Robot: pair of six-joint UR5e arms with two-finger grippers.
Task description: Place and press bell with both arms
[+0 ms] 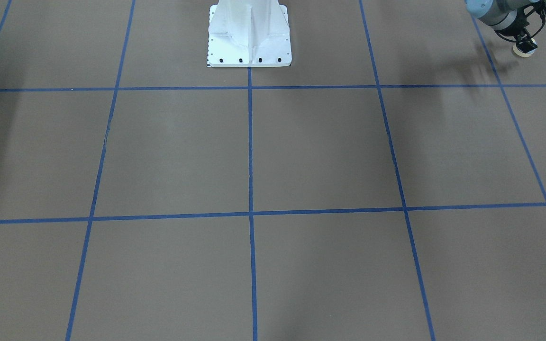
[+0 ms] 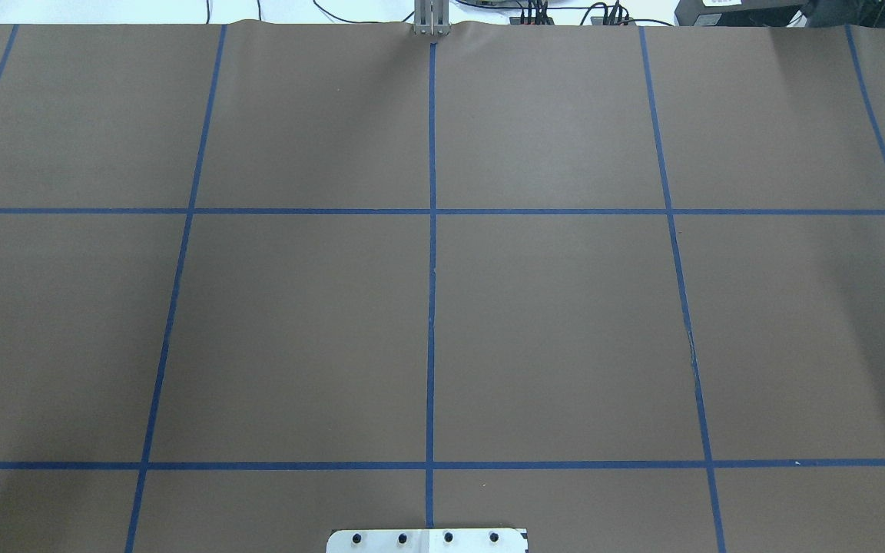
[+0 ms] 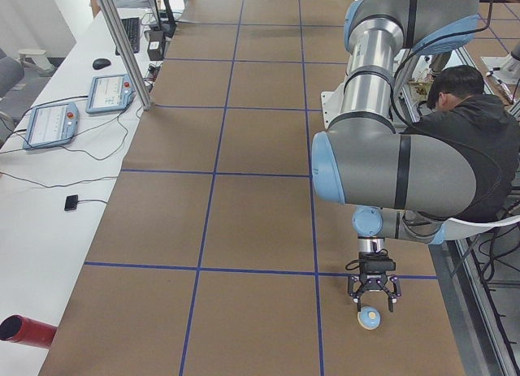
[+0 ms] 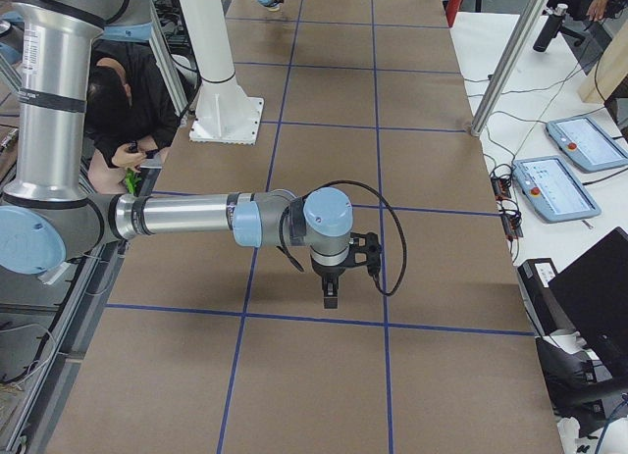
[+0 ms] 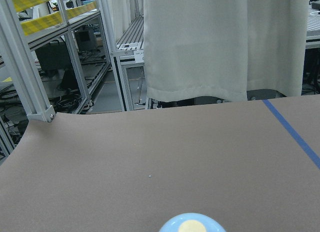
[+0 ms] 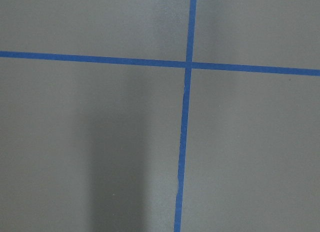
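1. Nearest in the exterior left view, at 5 o'clock in the picture, we see the bell (image 3: pixel 370 317) standing upright on the brown desk (image 3: pixel 252 222), cream button up.
2. Just behind it, at its 12 o'clock, the left end effector (image 3: pixel 374 300) points down at a shallow slant. Its fingers are spread wider than the bell and grip nothing. We cannot tell whether the tips touch the dome.
3. The left wrist camera catches only the top of the bell (image 5: pixel 192 224), at 6 o'clock on the frame's bottom edge.
4. Above the bell, the left arm (image 3: pixel 390 165) folds over, its big elbow filling the 3 o'clock side of the exterior left view.
5. From the front-facing camera, the bell (image 1: pixel 524 49) and the left end effector (image 1: pixel 525 42) sit at 1 o'clock, well apart from the white pedestal (image 1: pixel 249 38) at 12 o'clock.
6. Farther along the desk, in the exterior right view, the right arm (image 4: pixel 186 217) stretches out level from 9 o'clock.
7. The right end effector (image 4: pixel 331 299) hangs pointing down, near the blue tape lines (image 6: pixel 188 64). We cannot tell whether it is spread or closed.
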